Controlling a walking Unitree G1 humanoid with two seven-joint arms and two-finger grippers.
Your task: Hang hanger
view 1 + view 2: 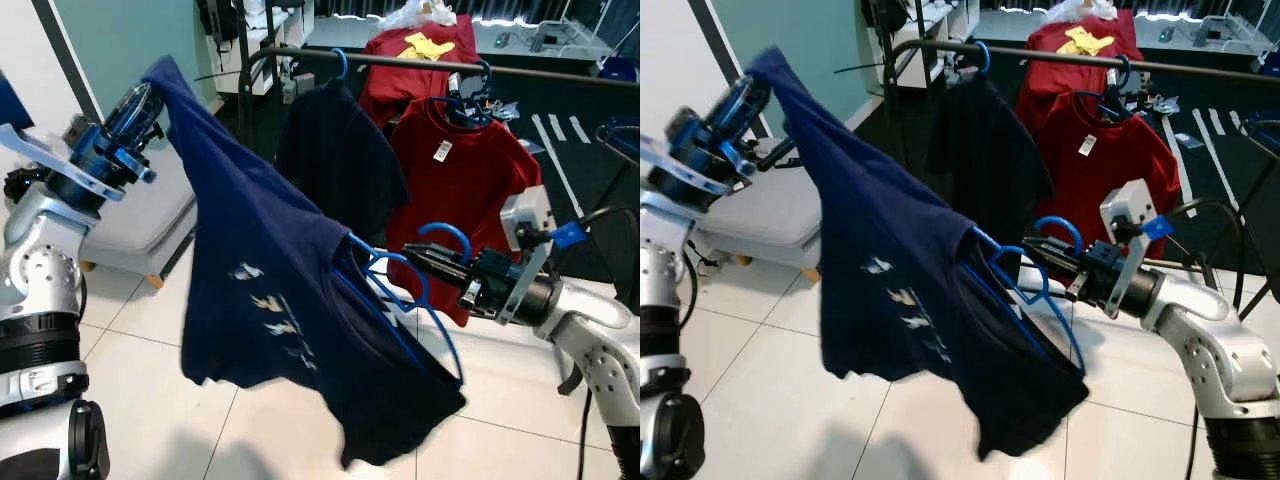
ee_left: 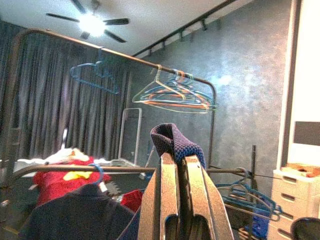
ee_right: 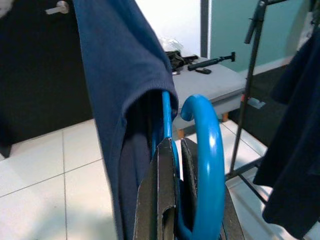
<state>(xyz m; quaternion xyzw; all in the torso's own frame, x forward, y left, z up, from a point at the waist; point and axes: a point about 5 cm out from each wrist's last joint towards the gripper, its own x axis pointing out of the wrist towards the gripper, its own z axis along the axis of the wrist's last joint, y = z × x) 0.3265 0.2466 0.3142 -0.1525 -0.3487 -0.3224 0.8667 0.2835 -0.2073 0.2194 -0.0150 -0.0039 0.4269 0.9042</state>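
Left gripper [image 2: 175, 165] is pinching the navy shirt [image 1: 270, 290]; right gripper [image 3: 175, 165] is clamping the blue hanger [image 3: 205, 150] over white tile floor [image 1: 150, 330].

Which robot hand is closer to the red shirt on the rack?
Right. The right hand, holding the blue hanger, is just in front of the red shirt; the left hand is far off, pinching the navy shirt.

My blue hanger [image 1: 400, 300] only partly inside the navy shirt [image 1: 270, 290], shirt's print blurred, my left pincer's [image 2: 179, 165] tips hidden under shirt cloth
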